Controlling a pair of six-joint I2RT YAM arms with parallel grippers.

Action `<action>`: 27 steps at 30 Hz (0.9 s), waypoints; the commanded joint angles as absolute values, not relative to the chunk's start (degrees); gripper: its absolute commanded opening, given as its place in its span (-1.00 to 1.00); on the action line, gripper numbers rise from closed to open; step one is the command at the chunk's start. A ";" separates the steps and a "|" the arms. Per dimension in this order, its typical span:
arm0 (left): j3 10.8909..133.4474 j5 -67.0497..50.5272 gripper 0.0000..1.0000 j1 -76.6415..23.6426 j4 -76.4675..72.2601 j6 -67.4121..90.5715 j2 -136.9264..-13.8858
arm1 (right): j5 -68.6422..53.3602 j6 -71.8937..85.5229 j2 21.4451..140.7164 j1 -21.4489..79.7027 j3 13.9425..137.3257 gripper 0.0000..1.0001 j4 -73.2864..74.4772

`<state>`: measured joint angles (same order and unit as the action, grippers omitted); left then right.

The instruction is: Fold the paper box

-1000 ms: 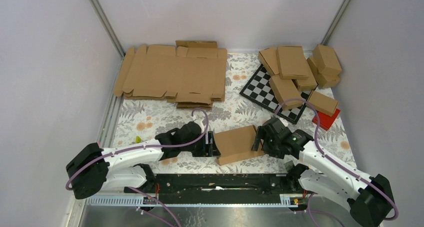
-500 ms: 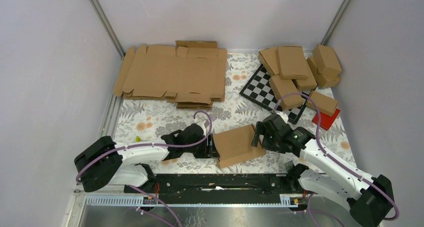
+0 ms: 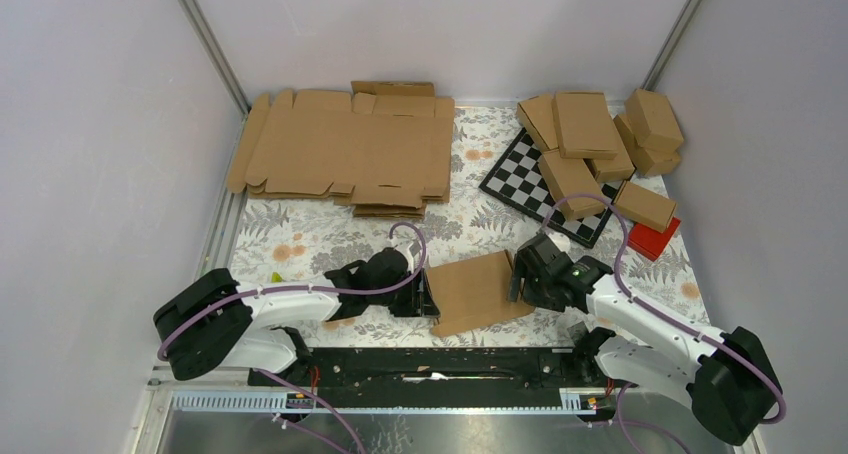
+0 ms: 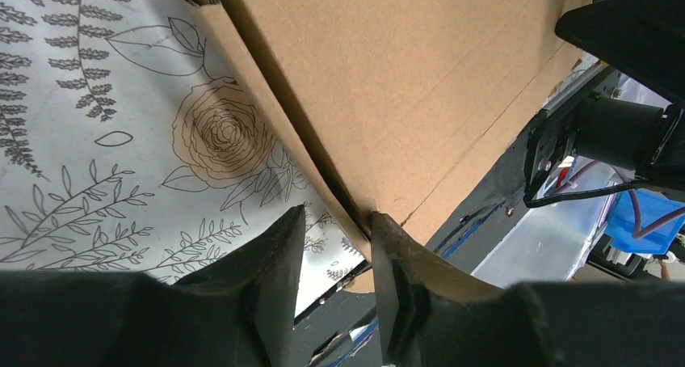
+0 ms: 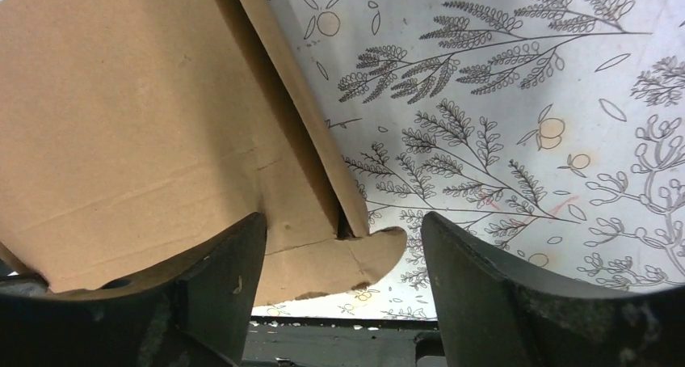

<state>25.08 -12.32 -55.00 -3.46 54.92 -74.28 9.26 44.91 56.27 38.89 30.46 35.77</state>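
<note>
The paper box point(image 3: 482, 292), plain brown cardboard and partly folded, lies on the floral table near the front edge between both arms. My left gripper point(image 3: 425, 296) is at its left end. In the left wrist view the box point(image 4: 420, 84) fills the upper right; its side wall runs down to the right fingertip point(image 4: 388, 246), while the left gripper point(image 4: 338, 215) still shows a gap, so it is open but narrow. My right gripper point(image 3: 517, 277) is at the box's right end. The right gripper point(image 5: 343, 219) stands wide open astride a rounded corner flap point(image 5: 355, 262) of the box point(image 5: 137, 124).
A stack of flat cardboard blanks point(image 3: 345, 154) lies at the back left. A chequered board point(image 3: 520, 169), a pile of folded boxes point(image 3: 590, 134) and a red block point(image 3: 655, 239) sit at the back right. The black arm rail point(image 3: 440, 364) runs along the front edge.
The left gripper's jaws have narrowed at the box's left edge. The right gripper narrowed a little and shifted slightly left against the box's right end. The box has barely moved.
</note>
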 commanded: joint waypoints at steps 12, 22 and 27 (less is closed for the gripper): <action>29.20 -10.75 0.07 -52.75 4.28 49.93 -67.35 | 10.67 40.10 51.56 39.10 34.15 0.62 33.42; 27.95 -11.31 0.37 -52.17 1.07 51.67 -65.31 | -1.55 30.07 55.25 31.49 37.59 0.73 26.59; 26.99 -11.39 0.41 -52.05 -2.03 51.90 -65.81 | -7.23 27.99 52.36 27.95 32.02 0.69 18.47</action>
